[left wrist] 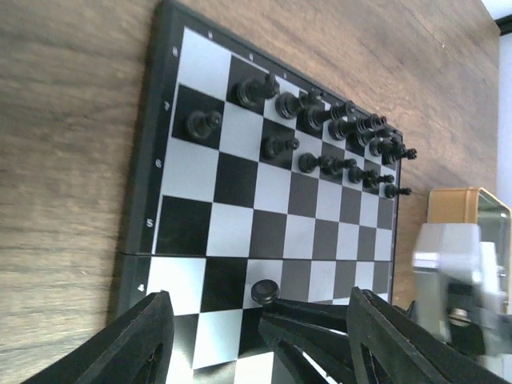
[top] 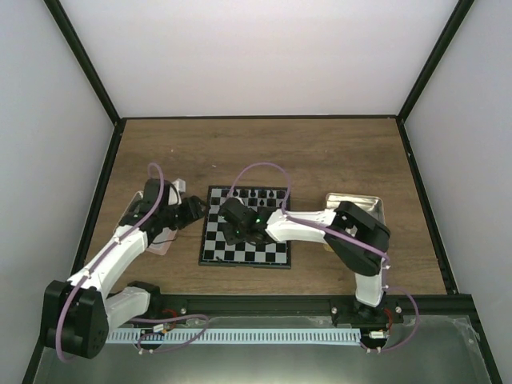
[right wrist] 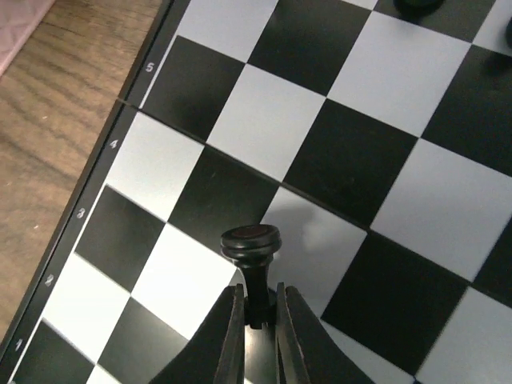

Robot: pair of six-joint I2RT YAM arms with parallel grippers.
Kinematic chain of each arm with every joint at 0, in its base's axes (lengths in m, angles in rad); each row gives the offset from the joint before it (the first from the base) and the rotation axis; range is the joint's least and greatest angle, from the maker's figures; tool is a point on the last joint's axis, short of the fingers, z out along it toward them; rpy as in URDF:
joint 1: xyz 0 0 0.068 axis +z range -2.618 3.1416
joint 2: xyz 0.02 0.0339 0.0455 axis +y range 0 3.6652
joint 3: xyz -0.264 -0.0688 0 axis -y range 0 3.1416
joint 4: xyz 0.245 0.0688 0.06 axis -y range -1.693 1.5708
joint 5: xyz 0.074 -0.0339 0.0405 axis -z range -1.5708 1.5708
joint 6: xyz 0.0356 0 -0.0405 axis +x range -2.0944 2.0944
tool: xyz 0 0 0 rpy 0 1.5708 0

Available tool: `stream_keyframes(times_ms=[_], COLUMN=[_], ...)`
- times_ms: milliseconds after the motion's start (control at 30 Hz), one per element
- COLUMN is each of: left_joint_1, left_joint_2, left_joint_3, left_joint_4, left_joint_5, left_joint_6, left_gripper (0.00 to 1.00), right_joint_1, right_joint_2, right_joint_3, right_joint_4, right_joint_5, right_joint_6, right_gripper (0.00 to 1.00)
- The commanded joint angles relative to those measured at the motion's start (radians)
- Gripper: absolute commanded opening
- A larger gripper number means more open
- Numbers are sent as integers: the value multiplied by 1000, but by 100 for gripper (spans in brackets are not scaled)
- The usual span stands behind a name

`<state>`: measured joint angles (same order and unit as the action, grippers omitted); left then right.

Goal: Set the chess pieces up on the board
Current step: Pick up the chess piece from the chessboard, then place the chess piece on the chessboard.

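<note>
"Right wrist view first," says the checker. "What's the right gripper (right wrist: pixel 260 302) doing?"

"Clenched on a black pawn (right wrist: pixel 251 243). My fingers (right wrist: pixel 230 328) pinch the stem low down, with the base sticking up above them. The base is turned up, and I can't tell if the pawn touches the board (right wrist: pixel 264 120) or hangs just off it."

"Where on the board?"

"Near half, two or three squares in from the numbered edge, about level with the 3 and 4 marks. In top external my right arm reaches in from the right, across the near part of the board. A corner of the pink tray (right wrist: pixel 20 24) is near, off that numbered edge."

"Left gripper?"

"Left gripper (top: pixel 190 210) is released, nothing in it. In left wrist view its fingers (left wrist: pixel 140 340) stand wide apart, high by the board's left edge, facing the pawn."

"Other chess pieces?"

"Black pieces (left wrist: pixel 316 114) stand upright in two rows along the far edge. The tan tray (left wrist: pixel 456 212) sits beyond the right side, and I can't tell what's in it."
</note>
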<state>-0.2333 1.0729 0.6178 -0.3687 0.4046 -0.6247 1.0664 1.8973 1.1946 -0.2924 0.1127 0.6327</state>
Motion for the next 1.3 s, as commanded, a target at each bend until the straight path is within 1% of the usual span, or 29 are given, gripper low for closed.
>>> stream_keyframes(times_ms=[0,200,300,367,433,500,567,700,733,767,800,867,967,1033,1100,1167,1267], left_joint_1=[1,-24,-35,-43,-49,-51,-52,-52,-52,-52,-52,-52,-52,-52,-52,-50,-52], left_joint_2=[16,66,79,80,84,91,93,86,85,84,82,72,38,1,-30,-55,-90], left_joint_3=[-53,-130,-145,-157,-170,-175,-180,-181,-181,-180,-181,-182,-188,-196,-206,-214,-223], left_joint_4=[115,313,348,364,378,380,379,376,375,375,375,377,402,425,459,488,559], left_joint_5=[121,273,298,308,315,317,314,299,296,294,294,297,317,327,338,349,367], left_joint_6=[-91,-219,-240,-253,-263,-269,-270,-274,-278,-282,-290,-315,-408,-485,-567,-649,-774], left_gripper=[63,68,68,66,60,52,42,17,12,9,8,7,6,6,6,6,6], right_joint_1=[-14,-14,-14,-15,-16,-14,-15,-16,-15,-15,-16,-16,-18,-19,-24,-27,-27], right_joint_2=[-97,-158,-172,-180,-187,-192,-197,-211,-217,-224,-233,-269,-345,-397,-431,-446,-432], right_joint_3=[-60,-129,-133,-132,-132,-129,-127,-136,-139,-145,-153,-183,-268,-332,-375,-387,-367], right_joint_4=[143,268,291,298,312,318,318,323,325,327,331,356,465,545,610,643,648], right_joint_5=[-64,-117,-123,-124,-135,-142,-143,-146,-147,-147,-147,-150,-170,-171,-170,-173,-184], right_joint_6=[-51,-126,-131,-130,-128,-124,-118,-106,-97,-87,-70,-20,89,182,278,348,393], right_gripper=[5,4,4,5,5,4,5,5,5,6,8,18,41,50,54,54,53])
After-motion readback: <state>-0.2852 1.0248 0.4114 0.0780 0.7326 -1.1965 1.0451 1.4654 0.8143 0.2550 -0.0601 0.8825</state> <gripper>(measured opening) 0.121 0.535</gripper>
